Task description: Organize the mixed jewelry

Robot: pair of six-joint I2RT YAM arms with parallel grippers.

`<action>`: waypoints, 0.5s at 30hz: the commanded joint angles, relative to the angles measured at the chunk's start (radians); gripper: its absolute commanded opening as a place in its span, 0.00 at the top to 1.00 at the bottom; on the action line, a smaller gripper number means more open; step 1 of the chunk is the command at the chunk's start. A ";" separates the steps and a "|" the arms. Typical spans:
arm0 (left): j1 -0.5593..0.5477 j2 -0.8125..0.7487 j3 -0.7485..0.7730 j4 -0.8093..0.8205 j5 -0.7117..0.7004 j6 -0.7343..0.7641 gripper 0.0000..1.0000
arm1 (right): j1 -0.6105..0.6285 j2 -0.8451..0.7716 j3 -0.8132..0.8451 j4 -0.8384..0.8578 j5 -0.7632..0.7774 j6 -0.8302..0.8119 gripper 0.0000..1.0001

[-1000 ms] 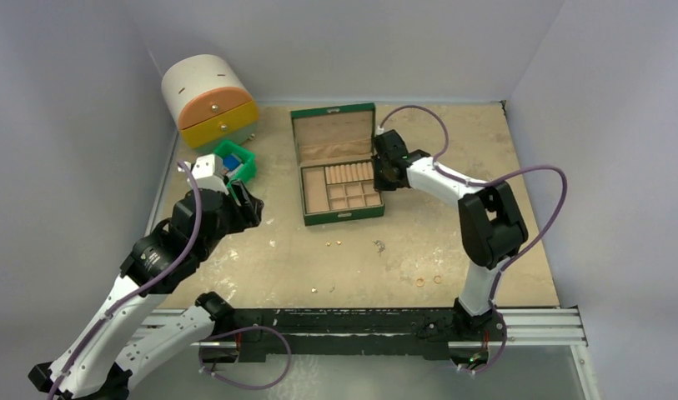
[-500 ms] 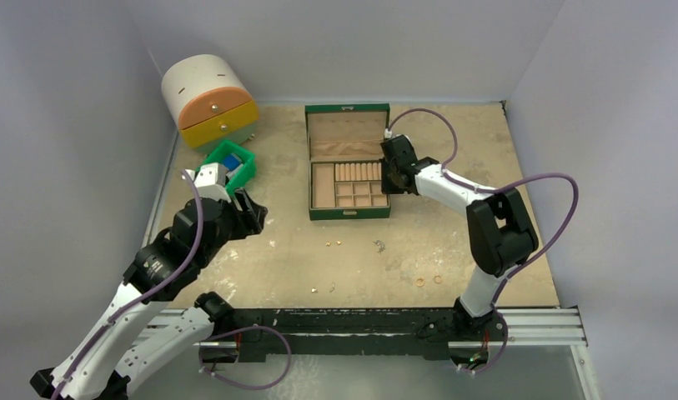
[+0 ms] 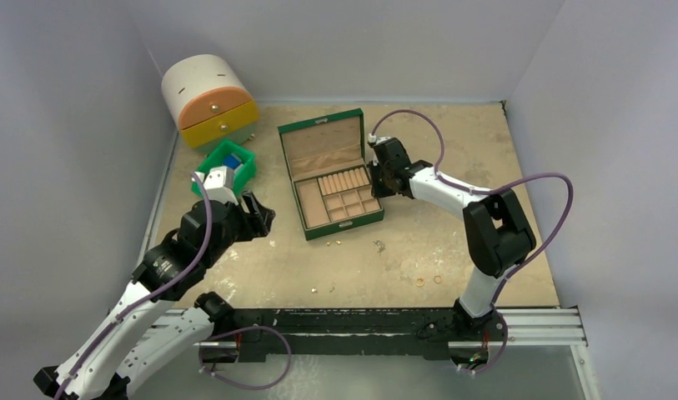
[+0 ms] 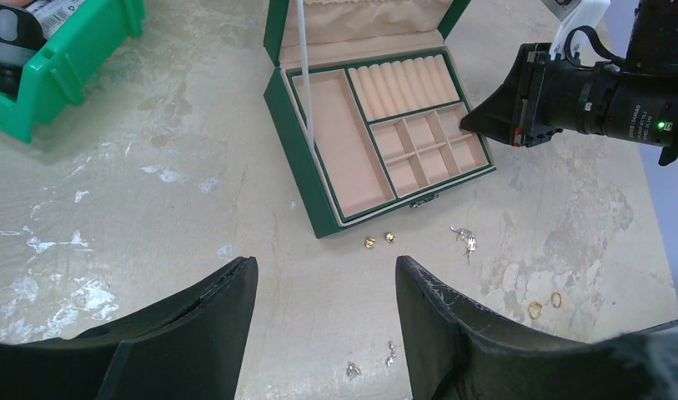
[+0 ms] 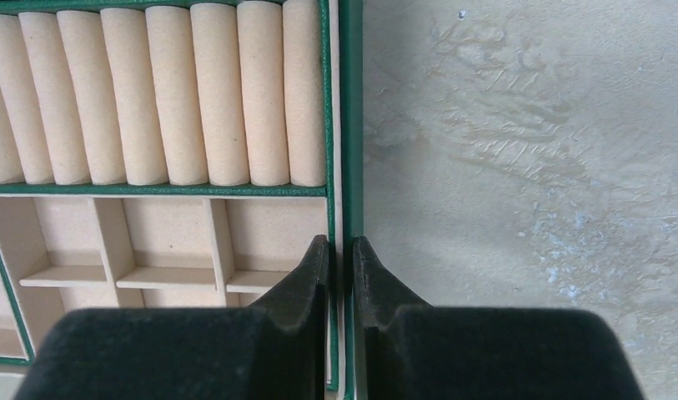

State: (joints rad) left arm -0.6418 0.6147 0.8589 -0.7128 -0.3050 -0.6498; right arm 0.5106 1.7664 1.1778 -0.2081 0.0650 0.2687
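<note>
The open green jewelry box [image 3: 344,228] with beige compartments sits mid-table, turned slightly. My right gripper [image 3: 378,178] is shut on the box's right wall [image 5: 350,125], one finger inside and one outside, as the right wrist view [image 5: 342,250] shows. My left gripper [image 3: 260,218] is open and empty, above the table left of the box [image 4: 295,158]. Loose jewelry lies in front of the box: two gold studs [image 4: 379,240], a silver charm [image 4: 464,239], two gold rings [image 4: 544,305] and small silver pieces [image 4: 369,360]. In the top view the studs [image 3: 335,243] and rings [image 3: 428,281] also show.
A green plastic bin [image 3: 245,171] with blue bits stands at the left, behind my left gripper. A round white cabinet with orange and yellow drawers [image 3: 206,100] stands in the back left corner. Grey walls close three sides.
My right gripper, holding the box wall, dragged the box right, then back left, turning it counterclockwise. My left gripper moved slightly right and forward.
</note>
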 commanded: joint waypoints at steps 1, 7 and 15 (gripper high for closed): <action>0.006 0.000 -0.002 0.069 0.009 0.017 0.39 | 0.006 -0.006 0.067 0.023 -0.020 0.087 1.00; 0.005 0.018 0.004 0.080 0.004 0.044 0.38 | 0.006 0.008 0.080 0.013 -0.006 0.141 1.00; 0.006 0.023 -0.017 0.106 -0.004 0.061 0.38 | 0.010 0.022 0.102 0.008 0.000 0.162 1.00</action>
State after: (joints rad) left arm -0.6415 0.6441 0.8520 -0.6689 -0.3019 -0.6167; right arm 0.5140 1.7885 1.2118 -0.2417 0.0620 0.3767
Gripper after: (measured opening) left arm 0.613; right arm 0.114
